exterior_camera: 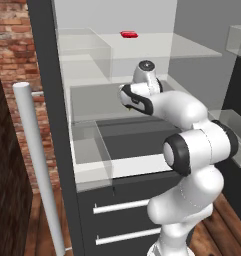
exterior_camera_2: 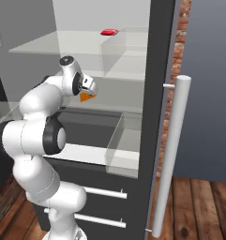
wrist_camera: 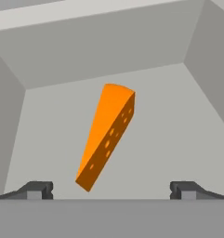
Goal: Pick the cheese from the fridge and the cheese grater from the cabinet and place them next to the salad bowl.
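- We are finding no readable writing anywhere.
- We are seeing the gripper (wrist_camera: 111, 189) standing fully open, holding nothing.
- The cheese (wrist_camera: 105, 135) is lying on a fridge (exterior_camera: 47, 100) shelf, beyond the fingertips (wrist_camera: 36, 189), untouched.

A red brick wall (exterior_camera: 17, 55) fills the upper left of the left base view; brown wooden plank floor (exterior_camera_2: 199, 206) lies lower right in the right base view.

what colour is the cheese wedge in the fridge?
Orange cheese wedge, darker on its holed side; clearest in the hand view.
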Controlling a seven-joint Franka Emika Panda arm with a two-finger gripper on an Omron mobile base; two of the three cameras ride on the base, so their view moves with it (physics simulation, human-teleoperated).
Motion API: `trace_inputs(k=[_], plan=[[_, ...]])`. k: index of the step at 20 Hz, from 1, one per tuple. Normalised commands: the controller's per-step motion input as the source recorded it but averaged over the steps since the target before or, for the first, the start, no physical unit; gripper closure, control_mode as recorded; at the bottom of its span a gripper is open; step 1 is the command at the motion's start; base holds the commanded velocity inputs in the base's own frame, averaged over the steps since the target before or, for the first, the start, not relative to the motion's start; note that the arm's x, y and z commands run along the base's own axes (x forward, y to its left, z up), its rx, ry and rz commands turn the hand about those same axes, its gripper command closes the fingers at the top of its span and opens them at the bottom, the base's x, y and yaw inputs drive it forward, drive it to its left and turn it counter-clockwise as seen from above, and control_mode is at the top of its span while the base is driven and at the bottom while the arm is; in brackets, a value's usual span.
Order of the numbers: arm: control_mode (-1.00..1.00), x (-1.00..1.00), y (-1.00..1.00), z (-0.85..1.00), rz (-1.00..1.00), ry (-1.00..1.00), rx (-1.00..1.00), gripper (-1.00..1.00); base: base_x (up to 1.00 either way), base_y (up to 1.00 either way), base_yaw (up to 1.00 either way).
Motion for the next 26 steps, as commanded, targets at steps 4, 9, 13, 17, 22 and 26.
trace_inputs(k=[4,9,13,17,22,26], plan=[[-1.0,0.12,0.0,-0.12,0.01,0.0,0.02,-1.0,0.0,0.0,0.0],[-1.0,0.2,0.0,-0.06,0.01,0.0,0.03,-1.0,0.0,0.0,0.0],[-1.0,0.36,0.0,-0.06,0.0,0.0,0.03,-1.0,0.0,0.0,0.0],[-1.0,0.48,0.0,-0.18,0.0,0.0,0.01,-1.0,0.0,0.0,0.0],[-1.0,0.33,0.0,-0.16,0.0,0.0,0.0,-1.0,0.0,0.0,0.0],[-1.0,0.07,0.0,0.0,0.0,0.0,0.0,-1.0,0.0,0.0,0.0]])
